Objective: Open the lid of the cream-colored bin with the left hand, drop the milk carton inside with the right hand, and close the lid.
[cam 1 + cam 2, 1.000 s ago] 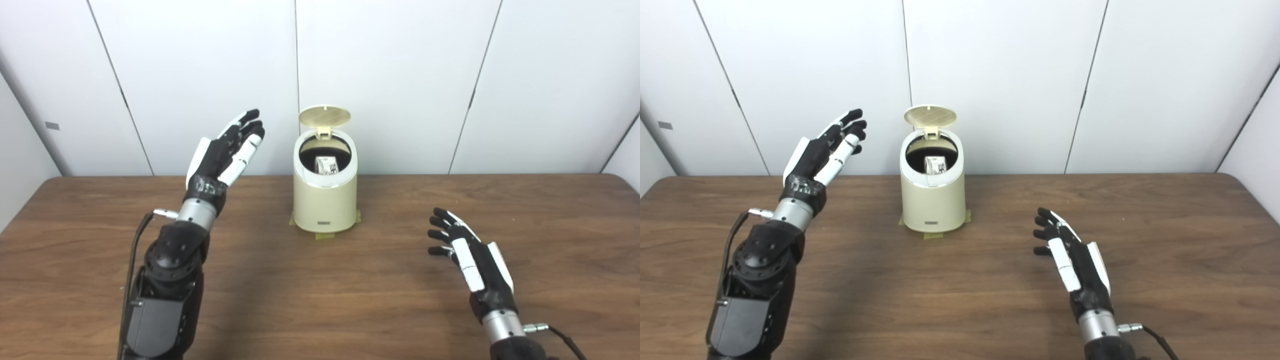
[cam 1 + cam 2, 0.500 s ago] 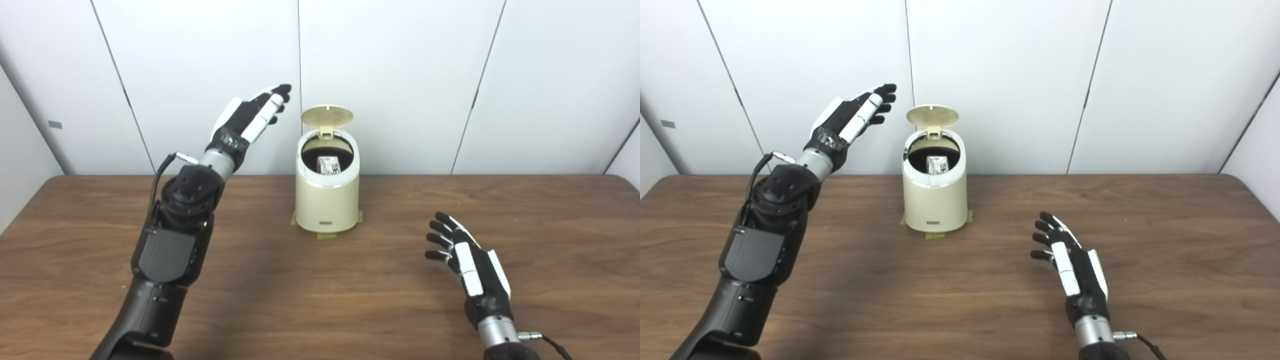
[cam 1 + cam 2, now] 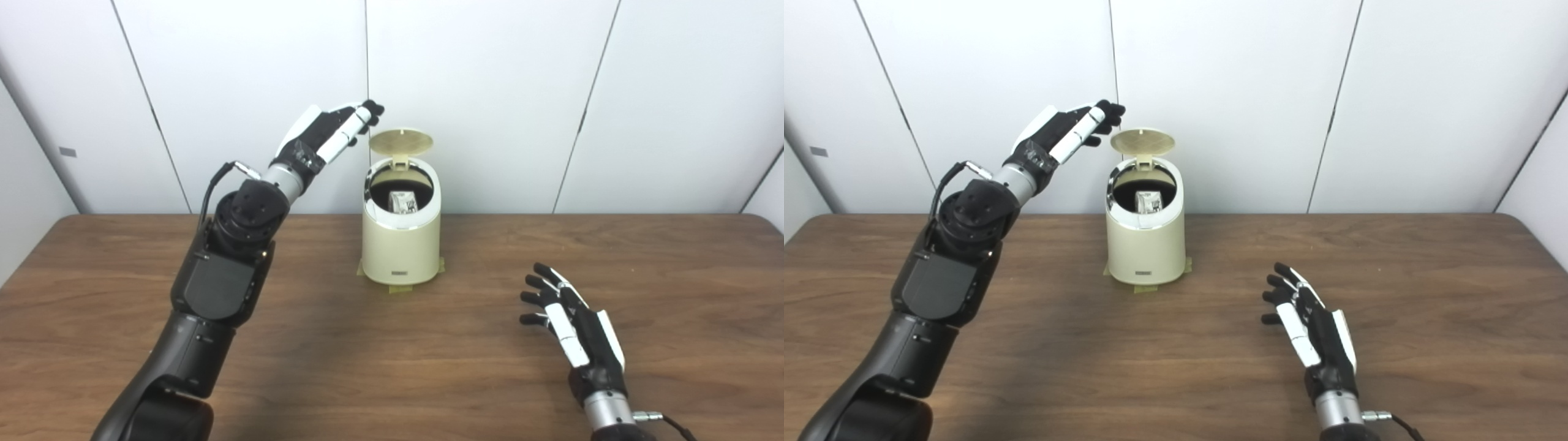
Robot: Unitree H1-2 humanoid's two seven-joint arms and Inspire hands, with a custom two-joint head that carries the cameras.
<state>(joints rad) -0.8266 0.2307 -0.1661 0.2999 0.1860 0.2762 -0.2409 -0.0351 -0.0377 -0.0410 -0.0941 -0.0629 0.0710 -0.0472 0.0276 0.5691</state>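
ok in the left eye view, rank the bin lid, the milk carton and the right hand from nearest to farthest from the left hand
1. Lid: raised open, just right of the left hand, whose fingers are near its upper edge.
2. Milk carton: lower, inside the cream-colored bin.
3. Right hand: across the table, low at the near right.

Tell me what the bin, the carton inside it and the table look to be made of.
Bin: likely plastic, cream, smooth with a soft sheen; a shiny, chrome-like ring circles its mouth. Carton: probably printed paperboard, white with dark print; only its top shows. Table: wood or wood-look laminate, dark brown grain, matte; which one cannot be told.
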